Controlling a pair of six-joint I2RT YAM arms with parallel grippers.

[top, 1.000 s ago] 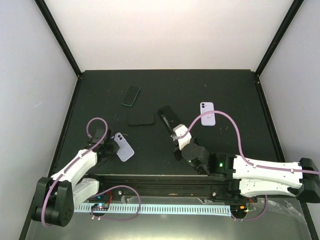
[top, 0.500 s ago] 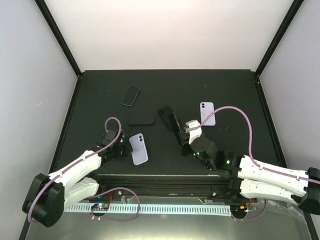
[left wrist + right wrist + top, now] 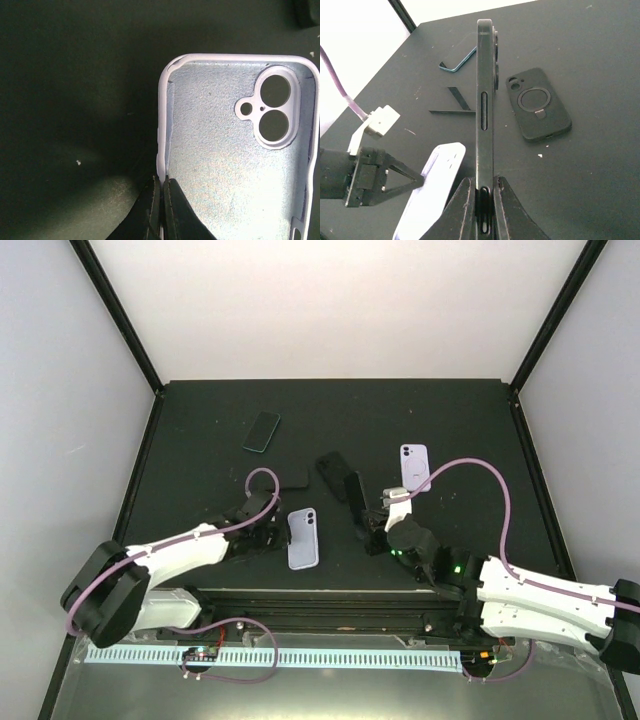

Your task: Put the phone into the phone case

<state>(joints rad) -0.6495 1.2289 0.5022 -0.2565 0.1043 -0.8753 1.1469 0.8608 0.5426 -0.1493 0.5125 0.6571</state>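
Both your arms [image 3: 180, 552] are white shells with black joints. A mauve cable [image 3: 262, 472] loops just behind the left hand [image 3: 283, 539], a longer one behind the right hand [image 3: 366, 524]. The fingers [image 3: 465, 205] are black.

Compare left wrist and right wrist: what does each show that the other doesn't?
Left wrist only: the camera cutout of the purple case, and the left tool pinching the case's side wall, seen close up.
Right wrist only: the dark phone held upright on edge in the right tool, and a black case with a ring lying flat on the table beyond it.
Both: the purple case, the left tool gripping it, and the black table.
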